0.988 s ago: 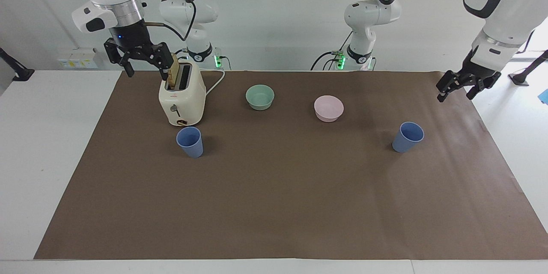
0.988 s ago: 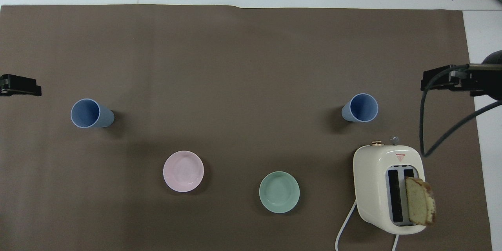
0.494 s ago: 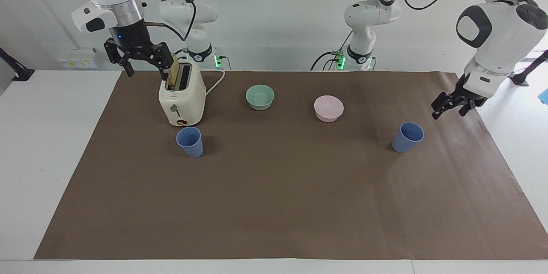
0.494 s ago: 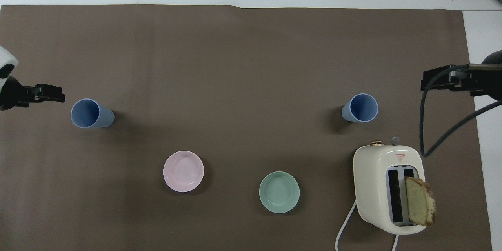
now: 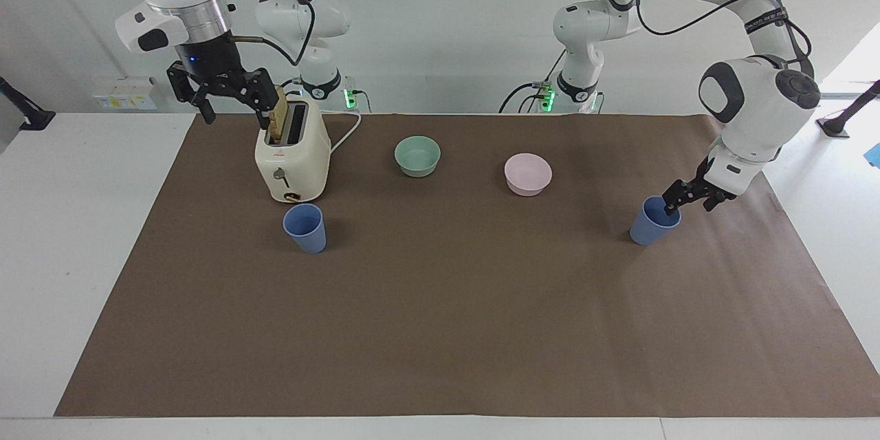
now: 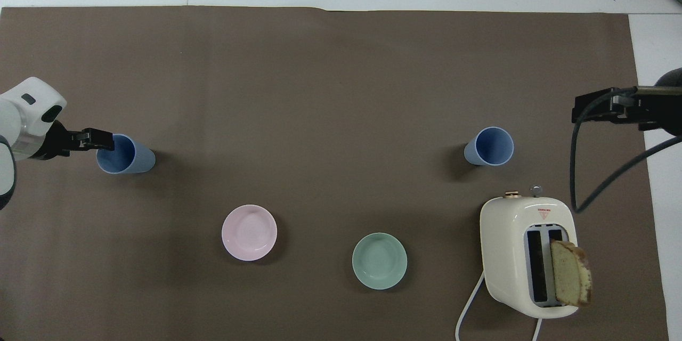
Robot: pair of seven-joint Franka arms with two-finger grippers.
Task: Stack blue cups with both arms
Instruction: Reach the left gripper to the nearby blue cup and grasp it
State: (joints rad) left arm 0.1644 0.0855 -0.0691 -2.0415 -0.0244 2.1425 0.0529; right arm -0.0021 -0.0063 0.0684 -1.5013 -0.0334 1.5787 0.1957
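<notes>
My left gripper (image 5: 686, 196) is down at the rim of the blue cup (image 5: 654, 221) that stands upright near my left arm's end of the surface; its fingers are spread, one fingertip seems to dip just inside the cup's mouth and the other sits outside the wall, and they have not closed on it. I cannot tell whether a fingertip touches the rim. From overhead, the same gripper (image 6: 98, 140) reaches in from that end and meets the cup's edge (image 6: 133, 155).

My right gripper (image 5: 227, 93) hangs open and empty in the air high over my right arm's end of the surface, well away from the slice of bread (image 5: 278, 118) that stands up out of the cream toaster (image 5: 294, 155), holding nothing.

The second blue cup (image 5: 304, 227) stands upright just in front of the toaster, toward my right arm's end, well apart from the first. Between the cups, and closer to my bases, sit a mint-green bowl (image 5: 417, 155) and a pink bowl (image 5: 527, 174), both empty.

Everything rests on a brown paper sheet (image 5: 440, 316) that covers most of the white surface (image 5: 75, 234), leaving white strips bare at both ends and along the edge farthest from me. A plain white wall (image 5: 440, 27) rises past my bases, and the toaster's white cord (image 5: 346, 134) trails toward it.
</notes>
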